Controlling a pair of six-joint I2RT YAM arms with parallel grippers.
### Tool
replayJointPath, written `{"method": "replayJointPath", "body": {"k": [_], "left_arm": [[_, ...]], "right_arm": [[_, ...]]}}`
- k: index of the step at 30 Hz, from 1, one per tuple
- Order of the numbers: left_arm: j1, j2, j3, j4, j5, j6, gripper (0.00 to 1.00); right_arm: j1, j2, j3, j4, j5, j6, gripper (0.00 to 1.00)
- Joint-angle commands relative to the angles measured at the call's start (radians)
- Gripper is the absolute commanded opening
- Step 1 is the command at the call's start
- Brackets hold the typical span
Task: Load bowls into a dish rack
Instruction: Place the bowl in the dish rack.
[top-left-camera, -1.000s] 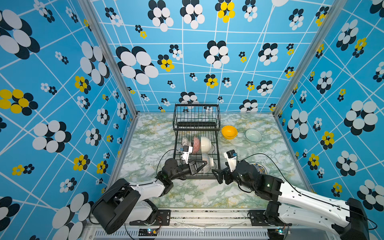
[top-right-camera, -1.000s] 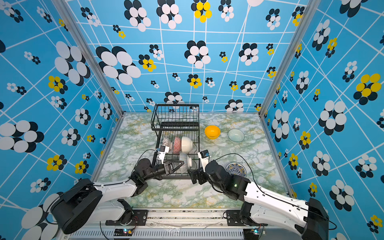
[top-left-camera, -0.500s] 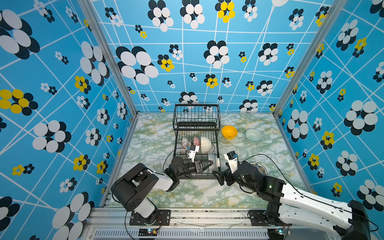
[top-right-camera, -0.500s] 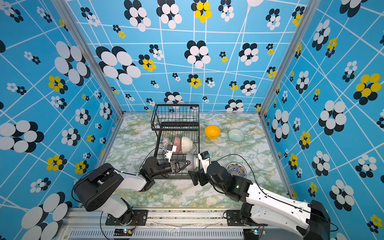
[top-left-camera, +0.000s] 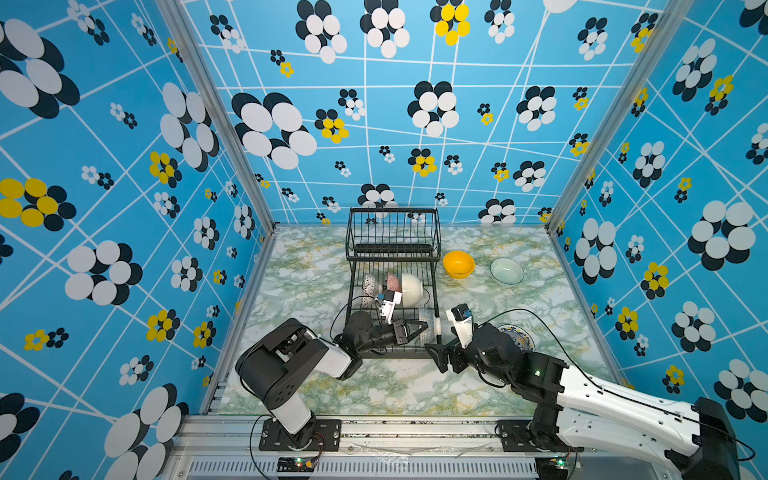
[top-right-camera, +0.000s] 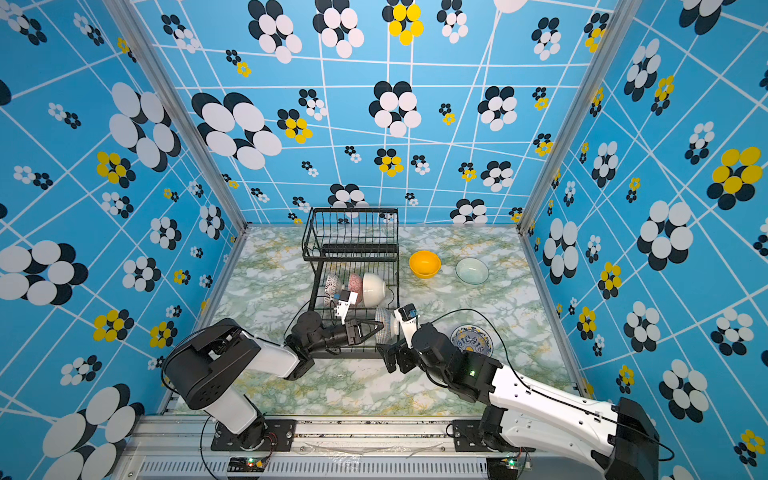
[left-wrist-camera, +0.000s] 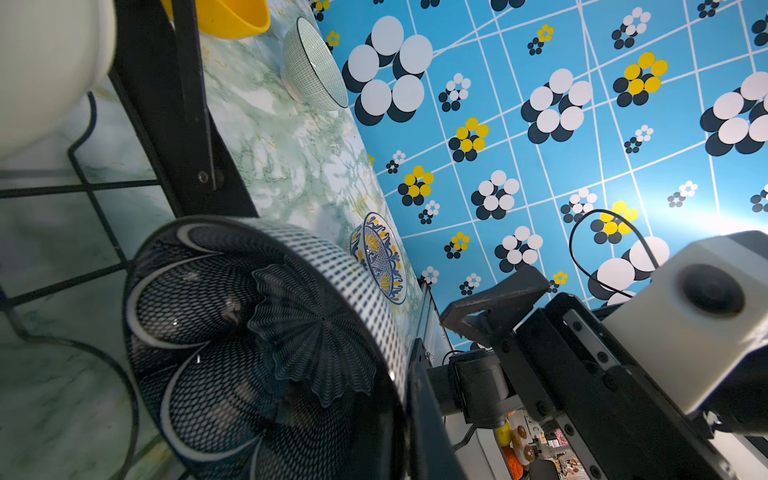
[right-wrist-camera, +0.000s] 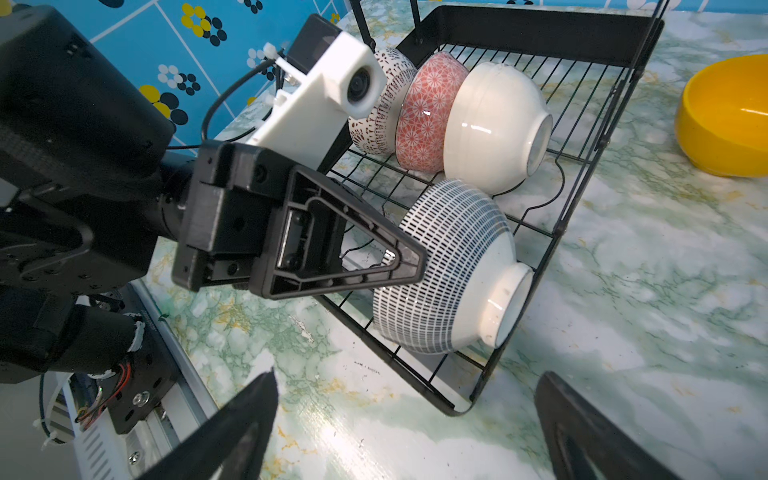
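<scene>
The black wire dish rack (top-left-camera: 393, 251) stands mid-table. On edge in its lower tray stand a black-and-white bowl (top-left-camera: 368, 286), a pink-red bowl (top-left-camera: 392, 282) and a cream-white bowl (top-left-camera: 412, 289). In front of them a dark navy bowl (right-wrist-camera: 449, 266) with white-dashed outside stands on edge in the tray, my left gripper (top-left-camera: 419, 328) shut on its rim (left-wrist-camera: 257, 340). My right gripper (right-wrist-camera: 407, 424) hangs open and empty over the table by the rack's front right corner (top-left-camera: 438, 359). A yellow bowl (top-left-camera: 458, 264), a clear glass bowl (top-left-camera: 506, 271) and a blue-yellow patterned bowl (top-left-camera: 517, 337) sit on the table right of the rack.
The rack's raised basket (top-left-camera: 394, 232) stands at its far end. Blue flowered walls (top-left-camera: 124, 208) close in the left, far and right sides. A metal rail (top-left-camera: 374, 428) runs along the table's front edge.
My left arm has folded in toward the rack, and its gripper has carried the navy bowl slightly right over the tray. The right gripper has hardly moved.
</scene>
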Motion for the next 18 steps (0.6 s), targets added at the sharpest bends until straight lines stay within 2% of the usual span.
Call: {"method": "replayJointPath", "body": {"k": [1, 18], "left_arm": [[-0.004, 0.007, 0.029, 0.086, 0.000, 0.002, 0.00], [0.001, 0.040, 0.064, 0.085, 0.000, -0.043, 0.00]], "right_arm": [[0.003, 0.006, -0.023, 0.028, -0.007, -0.011, 1.00], [0.004, 0.072, 0.004, 0.050, -0.034, -0.028, 1.00]]}}
